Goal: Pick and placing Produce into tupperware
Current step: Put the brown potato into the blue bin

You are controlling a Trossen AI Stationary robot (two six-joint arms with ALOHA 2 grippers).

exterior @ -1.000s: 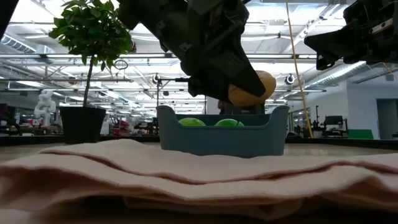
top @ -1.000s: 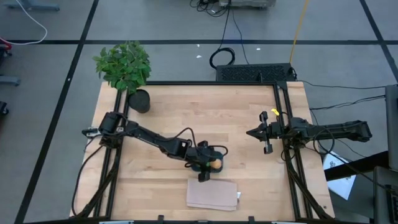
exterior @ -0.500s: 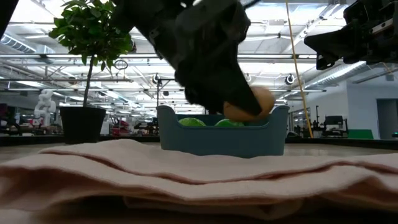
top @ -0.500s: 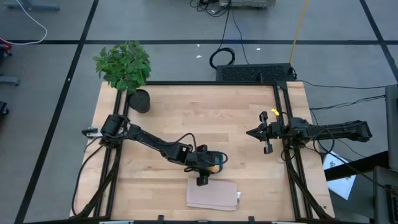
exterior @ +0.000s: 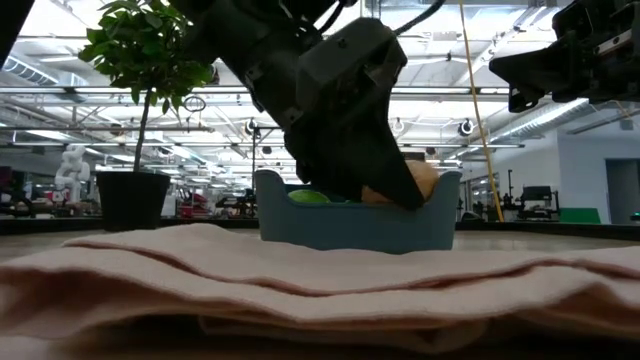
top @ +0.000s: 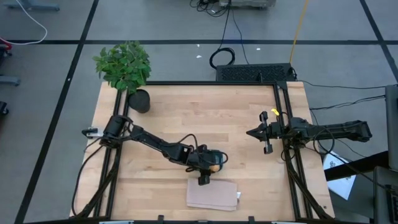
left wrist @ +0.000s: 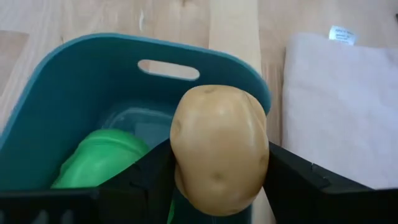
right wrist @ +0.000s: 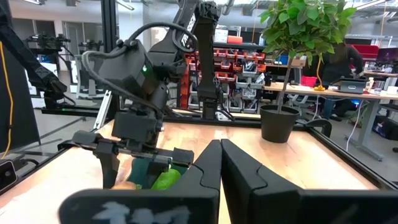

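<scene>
teal-blue plastic tupperware point(left wrist: 205, 56) sits on my wooden table point(top: 205, 112), near the front edge and just behind the flat beige cloth point(top: 212, 195). my left gripper point(top: 211, 166) reaches down over the container with its two dark fingers point(left wrist: 298, 180) clamped on the sides of a tan potato point(left wrist: 219, 149); in the left wrist view the potato hangs above the container's interior, close to the wall with the handle slot point(left wrist: 169, 69). the low view shows the potato point(exterior: 420, 182) level with the container's rim point(exterior: 440, 180), partly below it, the gripper body point(exterior: 340, 100) covering part of the tub's rim. inside the tupperware lies bright green produce: one piece point(left wrist: 99, 158) is visible on the floor of the tub beside the potato in the wrist view, and one green top point(exterior: 308, 197) shows over the rim in the low view. whether the potato touches the floor of the tub i cannot tell.

my right gripper point(top: 250, 132) waits in the air over the right side of the table, well apart from the container, fingers point(right wrist: 249, 168) pressed together and carrying nothing. a potted plant point(top: 126, 68) stands at the table's far left corner.
</scene>
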